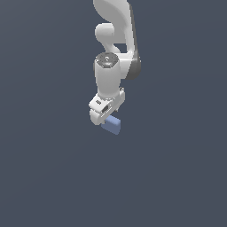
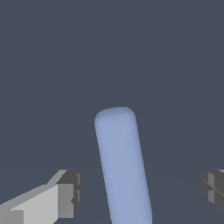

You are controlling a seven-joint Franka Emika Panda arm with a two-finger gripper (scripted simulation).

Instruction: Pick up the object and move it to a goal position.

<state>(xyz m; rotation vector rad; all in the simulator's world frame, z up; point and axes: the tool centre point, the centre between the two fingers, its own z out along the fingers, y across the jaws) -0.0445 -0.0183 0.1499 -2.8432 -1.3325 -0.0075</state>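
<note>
**Blue block sits between the open pincer tips**

The white robot arm (image 1: 116,48) hangs down from above, with its wrist pointing at the dark grey surface (image 1: 177,177). At its low end is the pincer (image 1: 105,119), and the small blue block (image 1: 111,125) peeks out from under it, a bit toward the exterior view's right.

From the wrist view, the blue block (image 2: 122,168) looks like a long, smooth bar with round corners, and it leans a little. It lies in the middle of the gap. One dark fingertip (image 2: 70,192) is off to one side of it and the other fingertip (image 2: 212,189) is far off on the other side. Neither one touches the block. So the pincer (image 2: 141,190) is spread wide apart and is not holding anything.

I cannot tell if the block rests on the surface or is a bit above it. I see only plain dark grey around the block and the arm
</note>
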